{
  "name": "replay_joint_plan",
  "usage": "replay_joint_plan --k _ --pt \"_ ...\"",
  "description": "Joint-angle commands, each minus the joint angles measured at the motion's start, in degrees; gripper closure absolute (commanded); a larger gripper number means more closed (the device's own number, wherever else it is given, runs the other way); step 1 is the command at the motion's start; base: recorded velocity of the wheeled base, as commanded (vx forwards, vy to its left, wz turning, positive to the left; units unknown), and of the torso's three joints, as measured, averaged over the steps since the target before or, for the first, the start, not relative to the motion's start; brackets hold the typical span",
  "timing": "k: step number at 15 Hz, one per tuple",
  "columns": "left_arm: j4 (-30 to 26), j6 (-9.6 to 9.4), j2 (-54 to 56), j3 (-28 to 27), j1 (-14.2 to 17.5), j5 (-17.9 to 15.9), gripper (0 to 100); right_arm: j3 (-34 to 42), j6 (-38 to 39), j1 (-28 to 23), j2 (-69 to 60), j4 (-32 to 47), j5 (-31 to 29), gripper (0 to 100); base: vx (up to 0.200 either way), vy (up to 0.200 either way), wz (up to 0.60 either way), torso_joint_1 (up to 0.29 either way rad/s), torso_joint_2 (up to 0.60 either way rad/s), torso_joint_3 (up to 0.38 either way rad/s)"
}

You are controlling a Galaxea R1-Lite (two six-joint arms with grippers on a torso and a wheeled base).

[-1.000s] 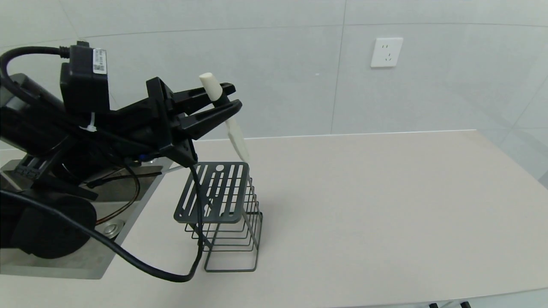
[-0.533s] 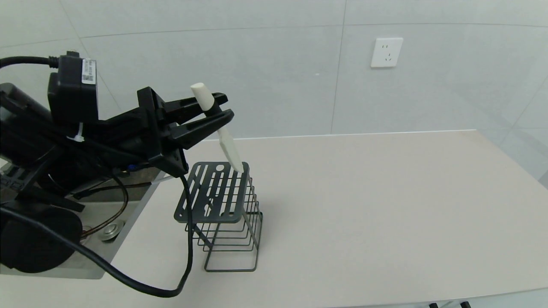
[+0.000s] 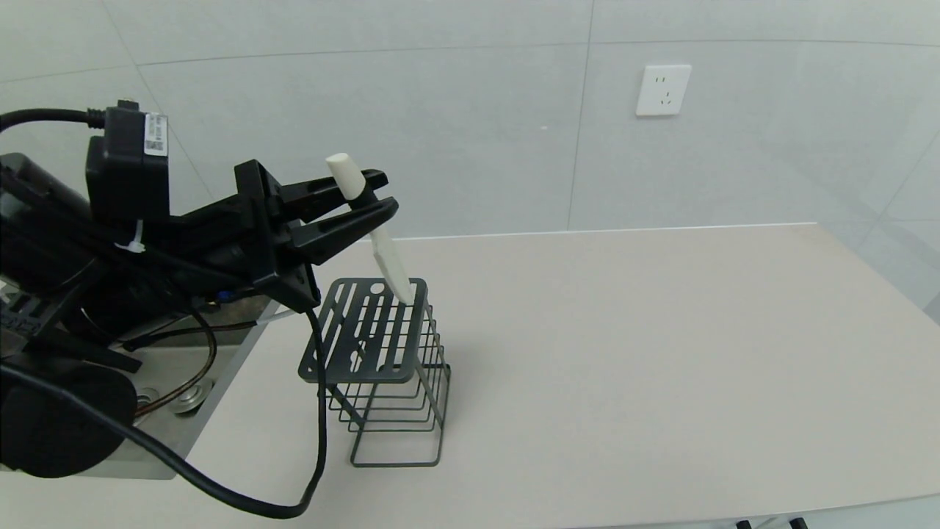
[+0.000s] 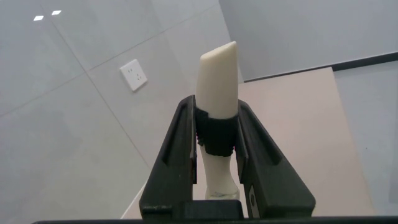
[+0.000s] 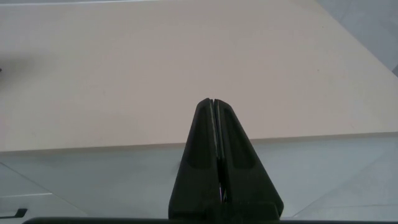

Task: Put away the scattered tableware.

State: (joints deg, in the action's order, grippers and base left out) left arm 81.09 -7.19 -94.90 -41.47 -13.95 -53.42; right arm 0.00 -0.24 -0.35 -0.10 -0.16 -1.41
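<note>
Right pincer: clenched on nothing, over the edge of the worktop. Rack: black wire with a slotted top, standing lower centre-left in the head view, beside the sink at lower left. Left pincer: left of centre, above the rack, grasping a white knife by its handle. The blade slants down, tip at the rack top's far right corner, entry into a slot unclear; wall socket beyond, upper right.
</note>
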Motion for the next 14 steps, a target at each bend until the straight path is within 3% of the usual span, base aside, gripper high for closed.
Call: replay_joint_plan --k 1,14 --pt "0.0 -0.01 -0.3 0.0 0.2 0.0 100 0.0 0.0 0.0 0.1 0.0 0.0 100 0.000 0.000 0.00 0.000 0.00 0.000" --pt "0.2 -0.01 -2.7 -0.1 0.7 0.1 100 0.0 -0.1 0.0 0.1 0.0 0.0 100 0.000 0.000 0.00 0.000 0.00 0.000"
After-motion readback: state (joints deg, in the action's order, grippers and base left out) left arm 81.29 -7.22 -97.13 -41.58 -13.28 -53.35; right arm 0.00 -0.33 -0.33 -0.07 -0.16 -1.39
